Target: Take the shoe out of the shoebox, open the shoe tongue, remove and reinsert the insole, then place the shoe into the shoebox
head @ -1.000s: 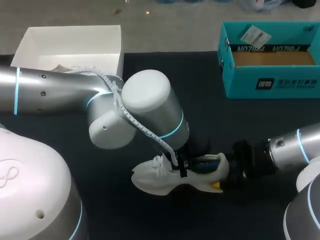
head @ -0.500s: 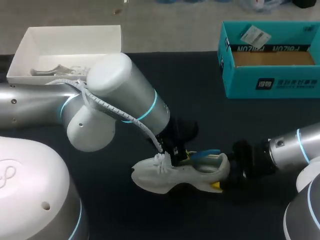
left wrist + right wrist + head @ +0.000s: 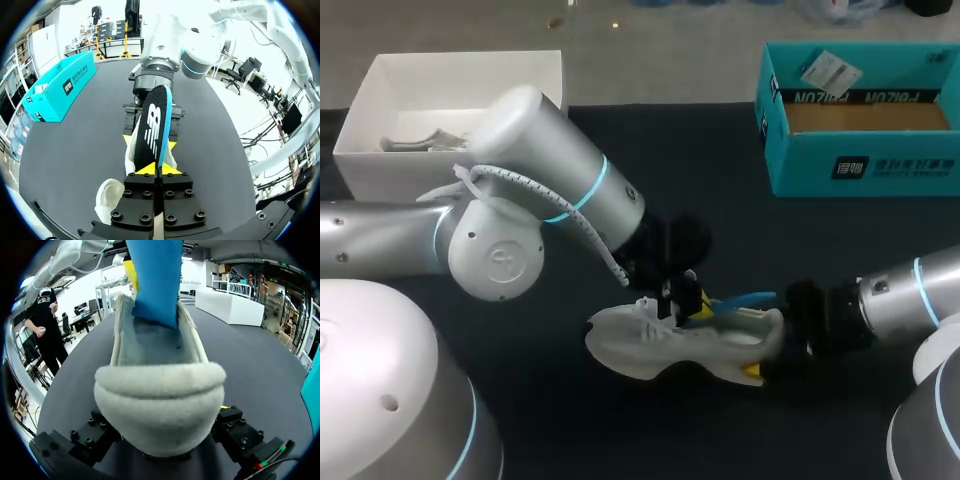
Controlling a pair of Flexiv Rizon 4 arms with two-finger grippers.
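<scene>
A white shoe (image 3: 665, 345) lies on the dark table, toe toward my left arm. My right gripper (image 3: 766, 352) is shut on the shoe's heel (image 3: 160, 390), one finger on each side. My left gripper (image 3: 688, 298) is over the shoe's opening and is shut on the middle of the insole (image 3: 152, 125). The insole is black on top with a blue underside (image 3: 155, 275). It slants up out of the shoe, its front end still inside. In the left wrist view the shoe (image 3: 131, 155) sits under the insole.
A teal shoebox (image 3: 860, 160) stands open at the back right. A white open box (image 3: 535, 95) with pale items inside stands at the back left, partly behind my left arm. The dark tabletop (image 3: 750, 230) between them is bare.
My left arm has swung back toward the left and its gripper has drawn the insole's rear end up out of the shoe. The right gripper and the shoe have stayed in place.
</scene>
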